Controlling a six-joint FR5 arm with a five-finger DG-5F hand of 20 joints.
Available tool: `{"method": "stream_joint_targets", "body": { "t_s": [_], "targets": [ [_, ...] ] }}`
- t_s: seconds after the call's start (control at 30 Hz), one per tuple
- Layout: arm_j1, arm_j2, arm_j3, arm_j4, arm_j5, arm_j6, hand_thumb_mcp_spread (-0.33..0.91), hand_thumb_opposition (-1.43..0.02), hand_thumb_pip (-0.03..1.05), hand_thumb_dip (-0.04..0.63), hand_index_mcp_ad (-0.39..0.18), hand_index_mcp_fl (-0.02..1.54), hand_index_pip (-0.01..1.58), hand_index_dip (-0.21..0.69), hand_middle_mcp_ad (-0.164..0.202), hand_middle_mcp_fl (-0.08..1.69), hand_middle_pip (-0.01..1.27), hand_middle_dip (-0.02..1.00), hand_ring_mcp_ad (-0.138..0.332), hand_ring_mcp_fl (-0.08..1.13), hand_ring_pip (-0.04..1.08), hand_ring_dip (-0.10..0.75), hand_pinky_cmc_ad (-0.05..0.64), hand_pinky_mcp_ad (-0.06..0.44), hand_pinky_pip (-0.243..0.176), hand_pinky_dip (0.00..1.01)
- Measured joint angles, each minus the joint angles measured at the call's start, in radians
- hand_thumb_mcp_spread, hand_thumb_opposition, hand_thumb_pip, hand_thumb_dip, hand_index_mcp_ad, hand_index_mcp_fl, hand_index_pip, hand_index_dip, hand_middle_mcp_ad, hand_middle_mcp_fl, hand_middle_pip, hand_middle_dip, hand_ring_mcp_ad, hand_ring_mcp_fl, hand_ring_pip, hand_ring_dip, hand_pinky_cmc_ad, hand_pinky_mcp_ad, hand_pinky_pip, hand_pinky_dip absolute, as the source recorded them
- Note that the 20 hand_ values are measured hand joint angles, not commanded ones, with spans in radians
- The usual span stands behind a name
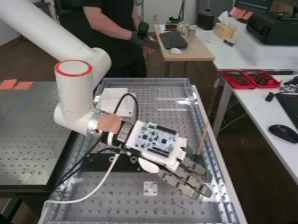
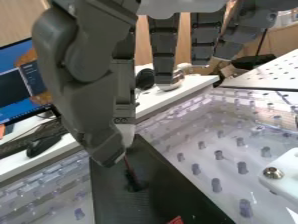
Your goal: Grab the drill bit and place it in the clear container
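Perforated bench (image 1: 123, 200) lies beneath the open hand (image 1: 174, 182), fingers (image 2: 164, 47) straight, presumably leaving room to pinch what looks like the drill bit (image 2: 132, 172), standing on the dark board (image 2: 116, 202) near the thumb tip (image 2: 106, 151).

trays (image 1: 239, 88) on desk (image 1: 257, 101), bench (image 1: 126, 201) beside
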Motion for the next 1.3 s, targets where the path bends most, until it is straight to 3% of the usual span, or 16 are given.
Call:
{"method": "stream_joint_targets", "body": {
  "t_s": [0.13, 0.33, 1.3],
  "targets": [
    [0.000, 0.003, -0.001, 0.000, -0.003, 0.000, 0.53, -0.96, 0.54, 0.251, -0.143, 0.56, 1.17, 0.126, 0.098, 0.23, 0.14, 0.16, 0.215, 0.06, 0.09, 0.005, 0.232, 0.148, -0.115, 0.17],
    [-0.001, 0.009, -0.006, 0.004, -0.004, -0.003, 0.50, -0.93, 0.56, 0.269, -0.143, 0.52, 1.13, 0.108, 0.101, 0.23, 0.14, 0.16, 0.215, 0.06, 0.09, 0.002, 0.232, 0.148, -0.115, 0.17],
    [-0.009, 0.010, -0.007, 0.000, -0.010, -0.022, 0.49, -0.93, 0.56, 0.269, -0.145, 0.52, 1.13, 0.094, 0.091, 0.23, 0.14, 0.16, 0.216, 0.06, 0.09, 0.005, 0.232, 0.150, -0.115, 0.17]
  ]
}}
